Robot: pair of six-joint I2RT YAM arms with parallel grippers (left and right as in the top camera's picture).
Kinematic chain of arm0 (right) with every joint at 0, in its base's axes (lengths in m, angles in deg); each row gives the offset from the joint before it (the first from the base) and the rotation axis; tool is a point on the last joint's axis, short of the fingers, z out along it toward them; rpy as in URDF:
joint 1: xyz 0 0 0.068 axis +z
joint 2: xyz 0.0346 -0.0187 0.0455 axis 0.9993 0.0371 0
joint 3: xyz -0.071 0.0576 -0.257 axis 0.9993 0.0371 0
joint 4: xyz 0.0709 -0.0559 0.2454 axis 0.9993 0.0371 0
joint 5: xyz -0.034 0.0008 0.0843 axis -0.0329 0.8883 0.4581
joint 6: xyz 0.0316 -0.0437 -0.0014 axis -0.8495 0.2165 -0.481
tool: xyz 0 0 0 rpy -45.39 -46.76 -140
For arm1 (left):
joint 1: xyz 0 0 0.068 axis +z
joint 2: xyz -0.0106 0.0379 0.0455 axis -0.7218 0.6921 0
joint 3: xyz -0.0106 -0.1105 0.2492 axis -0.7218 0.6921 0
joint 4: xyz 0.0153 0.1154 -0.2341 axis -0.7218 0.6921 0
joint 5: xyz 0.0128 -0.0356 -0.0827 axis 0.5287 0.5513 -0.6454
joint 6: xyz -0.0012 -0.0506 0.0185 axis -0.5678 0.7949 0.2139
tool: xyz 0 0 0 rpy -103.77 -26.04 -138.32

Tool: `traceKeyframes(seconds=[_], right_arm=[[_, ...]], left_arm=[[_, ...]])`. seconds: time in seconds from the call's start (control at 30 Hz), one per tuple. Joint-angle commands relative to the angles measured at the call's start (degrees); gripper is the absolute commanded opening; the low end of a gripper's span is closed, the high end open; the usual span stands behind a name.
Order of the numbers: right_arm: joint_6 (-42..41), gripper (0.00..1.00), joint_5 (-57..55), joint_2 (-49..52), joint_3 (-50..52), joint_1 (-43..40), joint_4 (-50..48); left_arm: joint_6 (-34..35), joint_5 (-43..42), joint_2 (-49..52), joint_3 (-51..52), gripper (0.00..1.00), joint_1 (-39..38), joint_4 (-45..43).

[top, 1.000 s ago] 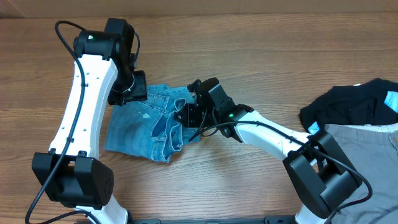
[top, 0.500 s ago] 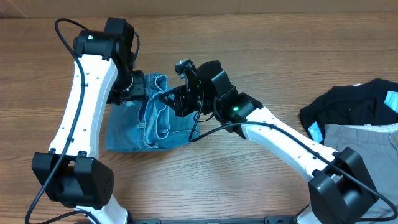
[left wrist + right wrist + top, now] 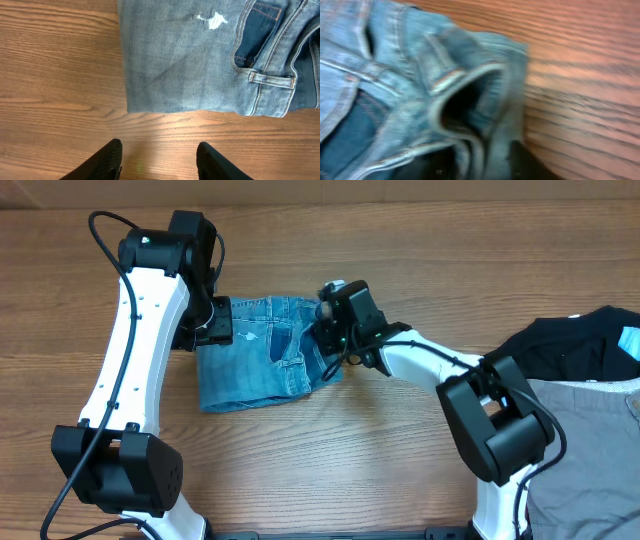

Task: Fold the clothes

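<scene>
Wooden table; black garment at right edge, grey garment touching beside it.

From overhead we look straight down on the table from well above, taking in the folded jeans. Our left wrist view faces down from near, catching one edge of the jeans and bare wood. Our right wrist view sits closest, blurred, mostly filled by the same jeans, which all three views share.
</scene>
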State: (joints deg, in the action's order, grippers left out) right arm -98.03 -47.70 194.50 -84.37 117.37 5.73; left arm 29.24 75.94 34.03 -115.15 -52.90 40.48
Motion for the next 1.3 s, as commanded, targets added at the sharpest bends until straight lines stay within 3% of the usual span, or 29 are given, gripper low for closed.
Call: traceKeyframes(seconds=[0.0, 0.13, 0.27, 0.37, 0.4, 0.47, 0.6, 0.73, 0.77, 0.83, 0.87, 1.0, 1.1, 1.27], right_arm=[[0.3, 0.51, -1.8, -3.3, -1.3, -3.1, 4.0], [-0.3, 0.55, 0.0, -12.5, -1.3, -5.2, 14.1], [-0.4, 0.56, 19.1, -19.1, -1.3, -4.3, 24.4], [-3.8, 0.54, 23.6, -18.6, -0.9, -2.0, 28.0], [-4.7, 0.53, 23.5, -17.9, -0.4, -0.7, 27.4], [-5.2, 0.52, 20.7, -16.4, 0.1, 1.5, 26.3], [-12.3, 0.46, 4.7, -10.7, 0.1, 4.6, 25.5], [-12.4, 0.41, 4.3, -8.7, 0.1, 3.8, 22.0], [-12.3, 0.23, 5.7, -8.7, 0.0, 3.6, 20.6], [-11.0, 0.06, 8.3, -8.8, -0.6, 3.4, 19.7], [-9.7, 0.04, 9.5, -9.0, -1.3, 3.2, 19.8], [-6.4, 0.04, 7.9, -11.7, -6.7, 1.8, 24.7], [-5.7, 0.04, -5.7, -13.0, -13.5, 1.6, 33.6], [-6.1, 0.04, -3.3, -12.2, -12.0, 1.5, 34.4]], left_arm=[[-0.9, -0.1, -0.9, -0.7, 0.54, 0.0, 0.1], [-0.9, 2.0, -0.9, -0.7, 0.58, 0.0, 0.0], [-0.9, 2.2, -0.9, -0.6, 0.65, 0.0, -1.2], [-1.0, 1.5, -0.9, 0.0, 0.6, 0.0, -3.0], [-1.8, 0.4, -0.9, 0.6, 0.51, 0.0, -3.9], [-2.7, -1.4, -0.9, 1.7, 0.48, 0.0, -5.2], [-2.8, -2.3, -0.9, 6.2, 0.56, 0.0, -9.1], [-2.9, -2.5, -0.9, 12.4, 0.59, 0.0, -12.6], [-3.0, -3.7, -0.9, 14.6, 0.59, 0.0, -14.0], [-3.1, -5.1, -0.9, 17.0, 0.59, 0.0, -16.0], [-3.1, -5.8, -0.9, 18.1, 0.59, 0.0, -17.0], [-3.1, -7.4, -0.8, 21.6, 0.65, 0.0, -20.5], [-3.1, -7.3, -0.8, 22.8, 0.72, 0.0, -23.3], [-3.0, -7.4, -0.9, 25.2, 0.74, 0.0, -26.1]])
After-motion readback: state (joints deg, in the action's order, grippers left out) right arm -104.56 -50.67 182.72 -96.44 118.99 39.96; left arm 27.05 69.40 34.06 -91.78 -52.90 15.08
